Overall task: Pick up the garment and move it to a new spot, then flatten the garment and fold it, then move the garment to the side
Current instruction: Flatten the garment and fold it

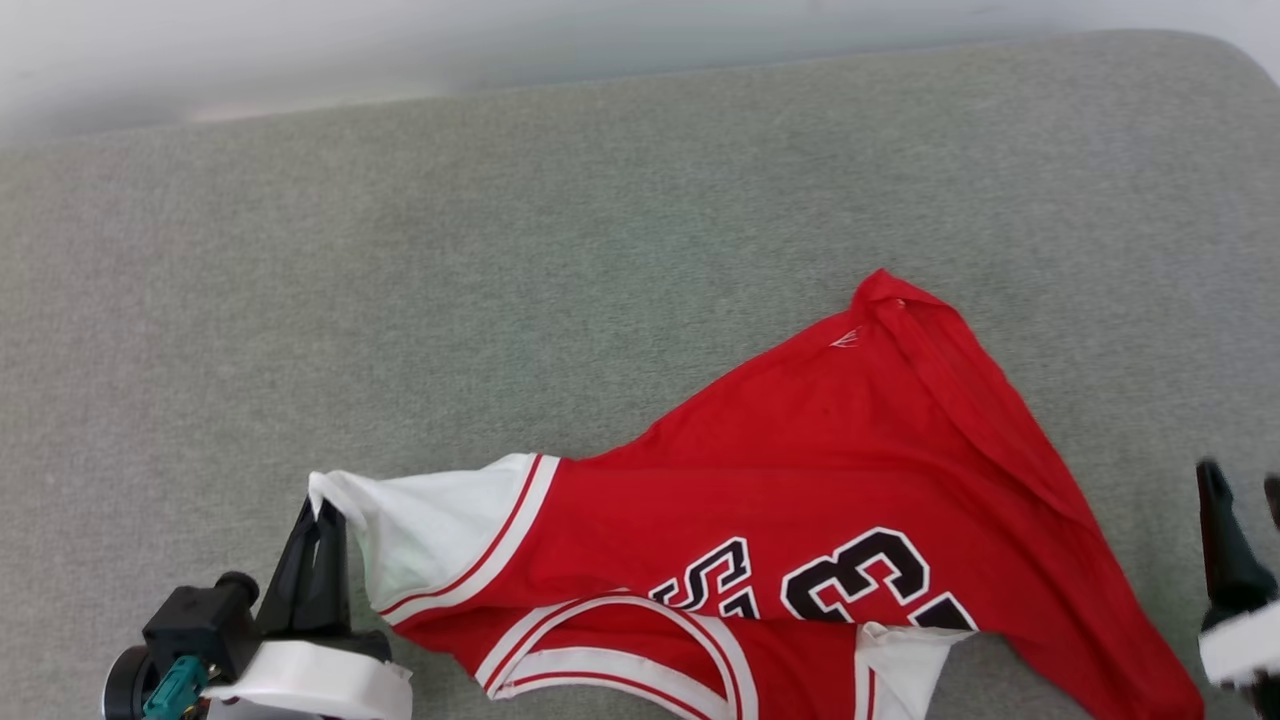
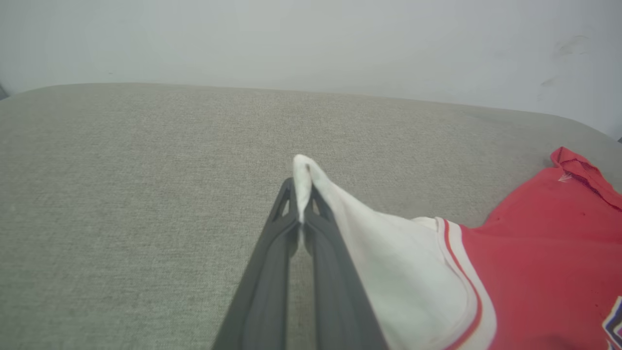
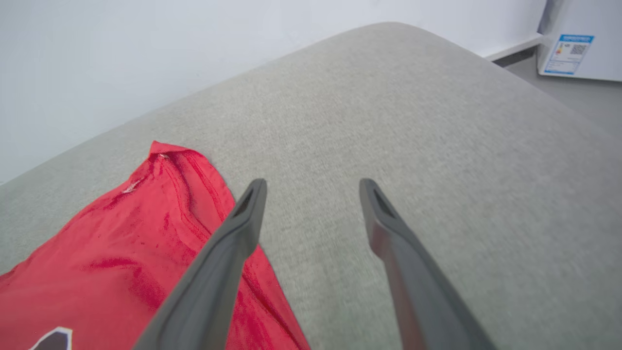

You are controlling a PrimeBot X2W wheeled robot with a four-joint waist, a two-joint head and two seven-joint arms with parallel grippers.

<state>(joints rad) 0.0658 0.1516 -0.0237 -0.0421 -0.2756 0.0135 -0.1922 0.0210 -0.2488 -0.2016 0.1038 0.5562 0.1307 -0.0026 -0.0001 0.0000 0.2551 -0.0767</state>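
Left gripper (image 1: 322,506) clamps red-and-white jersey garment (image 1: 800,470) at sleeve; right gripper (image 3: 311,187) gapes, empty. One-sided pulling (likely) bunches it.

the garment (image 1: 800,480) runs off the bottom edge of the head view, which cuts off part of it; a fold in the cloth hides part of the black letters (image 1: 715,580) and numbers (image 1: 860,575). at the right edge the right gripper (image 1: 1242,478) is blurred and partly out of frame. at the upper right of the right wrist view, a blue-and-white label (image 3: 563,53) is too small to read.
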